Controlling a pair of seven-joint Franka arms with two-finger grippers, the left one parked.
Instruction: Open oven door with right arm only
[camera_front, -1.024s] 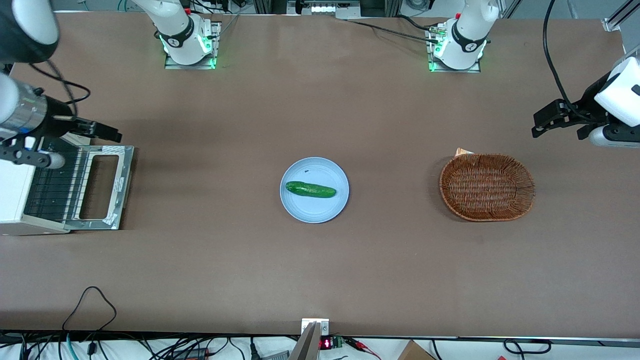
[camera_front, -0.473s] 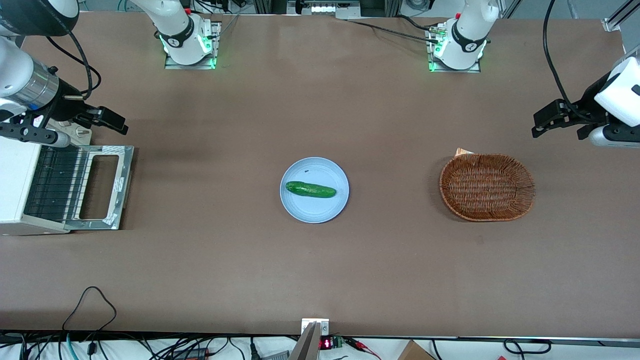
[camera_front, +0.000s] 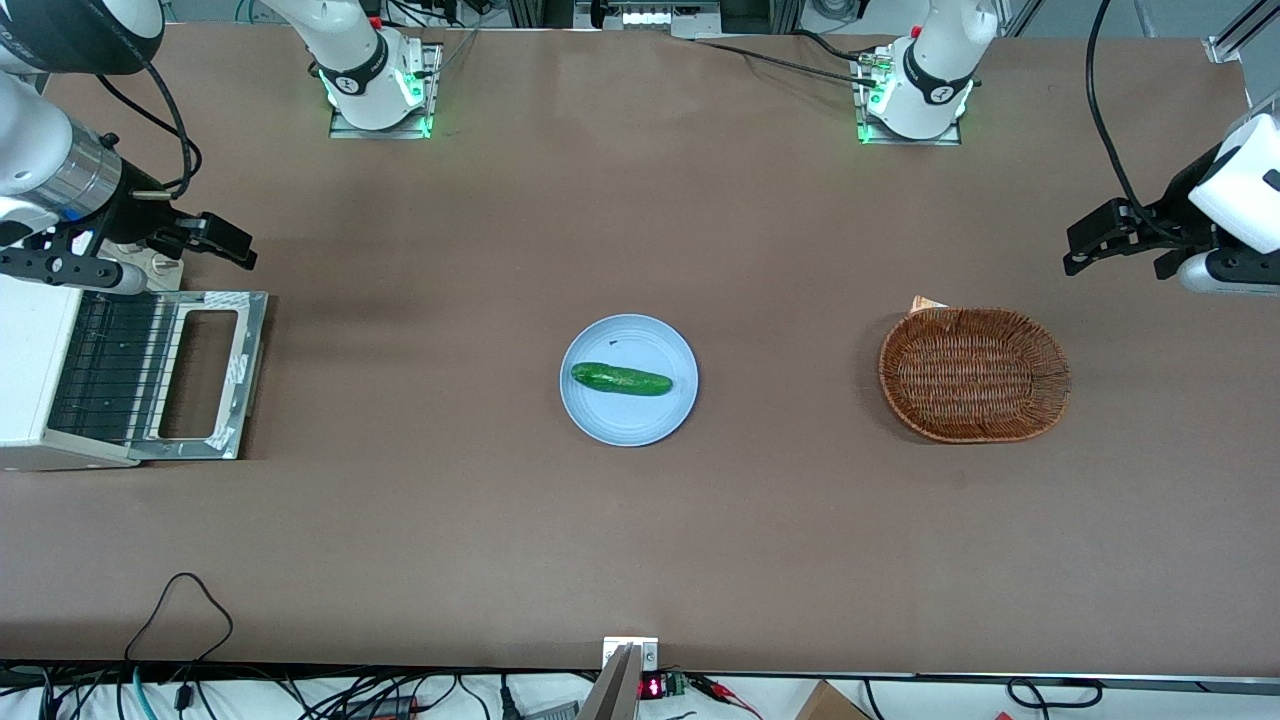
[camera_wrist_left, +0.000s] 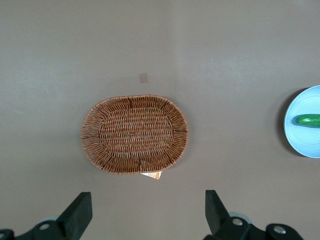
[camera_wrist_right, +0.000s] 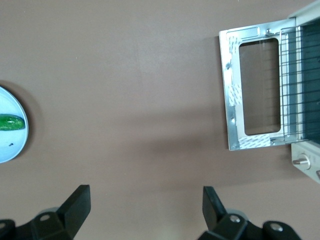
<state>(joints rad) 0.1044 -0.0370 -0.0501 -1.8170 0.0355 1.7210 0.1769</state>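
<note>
The oven door (camera_front: 249, 372) lies folded down flat on the table in front of the small white toaster oven (camera_front: 25, 360), its glass window facing up and the wire rack (camera_front: 105, 370) showing inside. The right arm (camera_front: 60, 175) hangs over the table a little farther from the front camera than the oven. Its black gripper (camera_front: 235, 245) is open, holds nothing, and is clear of the door. In the right wrist view the fingers (camera_wrist_right: 79, 201) stand wide apart over bare table, with the gripper (camera_wrist_right: 145, 200) well away from the door (camera_wrist_right: 232, 95).
A blue plate (camera_front: 628, 422) with a cucumber (camera_front: 620, 379) sits mid-table. A brown wicker basket (camera_front: 975, 373) lies toward the parked arm's end. A loose black cable (camera_front: 180, 600) loops over the table's near edge.
Over the last second the right arm drew back from above the oven, away from the front camera. It has hardly moved in the last half second. The door has lain flat throughout.
</note>
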